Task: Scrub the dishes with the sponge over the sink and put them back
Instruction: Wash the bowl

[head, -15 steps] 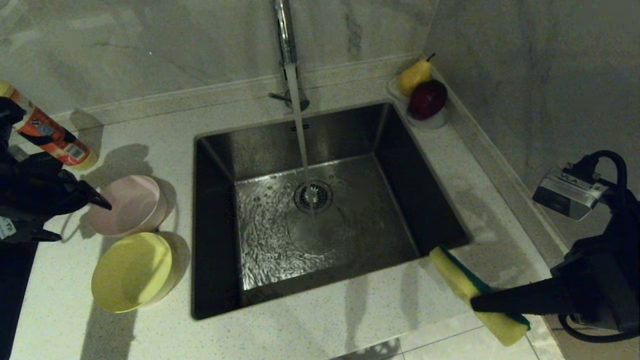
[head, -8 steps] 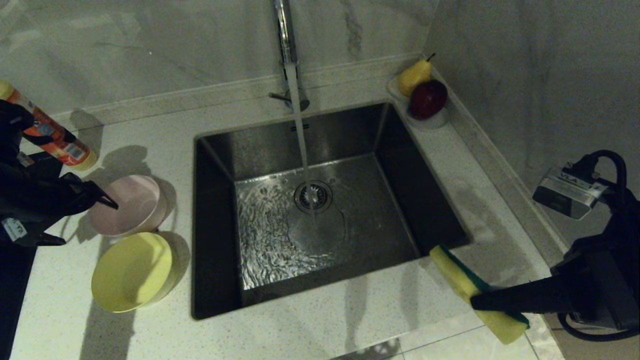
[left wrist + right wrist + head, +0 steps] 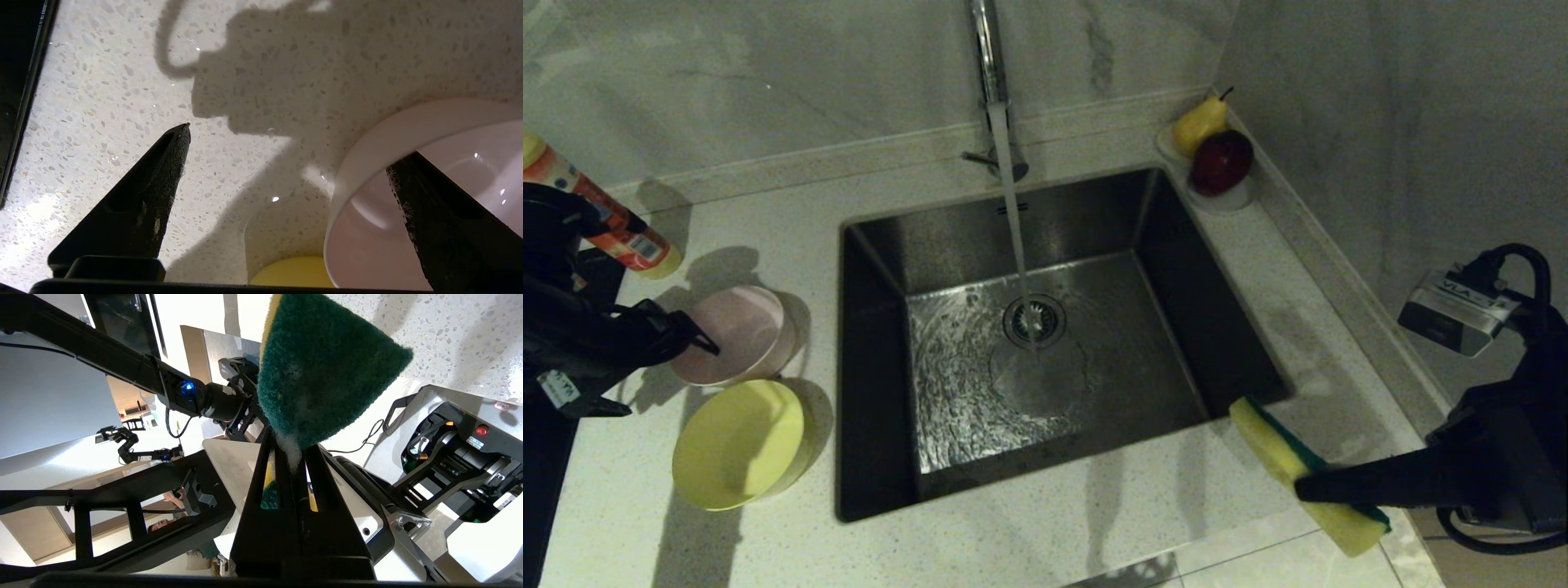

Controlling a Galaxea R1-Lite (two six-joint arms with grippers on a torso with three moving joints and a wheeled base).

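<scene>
1. Straddling the near rim of the pink bowl (image 3: 441, 179), my left gripper (image 3: 662, 367) has its jaws spread wide: one finger hangs over the bowl's hollow, the other over bare speckled countertop (image 3: 122, 81) outside the wall. Neither finger looks to be touching the bowl yet.
2. I judge the pink bowl to be light, thin-walled plastic, stiff enough to take a pinch across the rim. Small glints in its hollow suggest it is wet, so it may slip or swing in my grip.
3. The rim wall lying between my fingers is the place I would take hold, one finger inside and one outside, seated well down the wall so the bowl cannot pivot.
4. The yellow bowl (image 3: 739, 445) sits just beside the pink one, on the nearer side of my left gripper; nudging it is a risk as I close. I see no blue bowl in these views.
5. My right gripper (image 3: 1307, 490) is pressed together on the sponge (image 3: 1294, 469), holding it above the counter off the sink's near right corner. The foam is soft and squashes between the fingers, with its green scouring face turned toward the wrist.
6. The sink (image 3: 882, 359) lies between my two grippers, water running from the tap (image 3: 987, 57) onto the strainer drain (image 3: 1035, 320).
</scene>
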